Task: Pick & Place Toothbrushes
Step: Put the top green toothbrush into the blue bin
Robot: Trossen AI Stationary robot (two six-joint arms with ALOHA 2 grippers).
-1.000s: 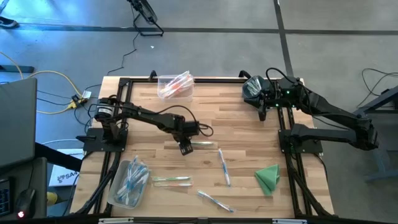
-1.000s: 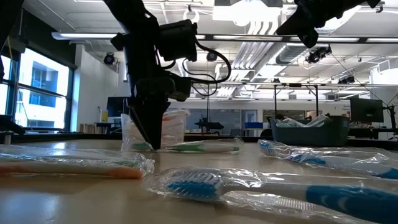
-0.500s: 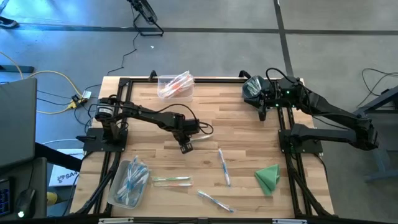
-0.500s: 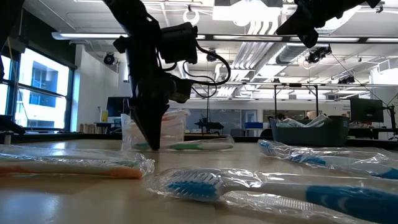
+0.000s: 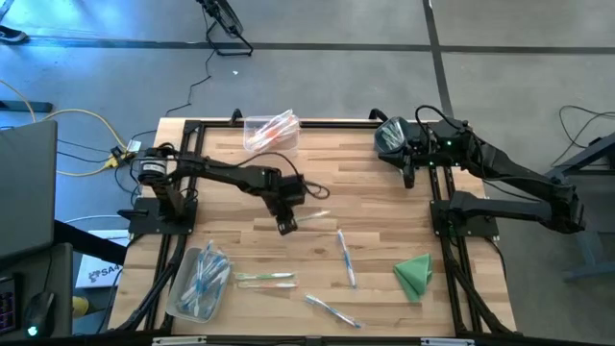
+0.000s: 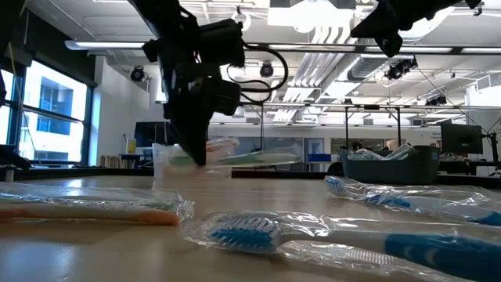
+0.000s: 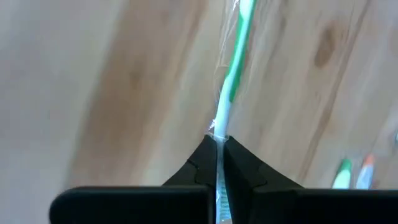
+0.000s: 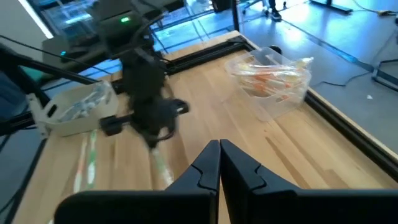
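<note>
Sorted so far: a clear bin (image 5: 270, 132) at the counter's (image 5: 365, 173) 12 o'clock edge holds orange-accented brushes; a second bin (image 5: 198, 282) at about 8 o'clock holds blue ones.
Left to do: by my count four wrapped toothbrushes lie loose on the counter: a green-and-orange pair (image 5: 266, 280) at 7 o'clock, a blue one (image 5: 346, 258) at 5 o'clock, another (image 5: 332, 311) at 6 o'clock.
In hand: green toothbrush (image 7: 237, 56), lifted clear of the wood in the low view.
Left pincer (image 5: 286, 225): clenched on the brush's bristle end; the green handle sticks out towards 3 o'clock.
Right pincer (image 8: 219, 163): clenched on nothing, parked at 1 o'clock.
Stage: judged partway; the lifted brush is not yet at a bin.
</note>
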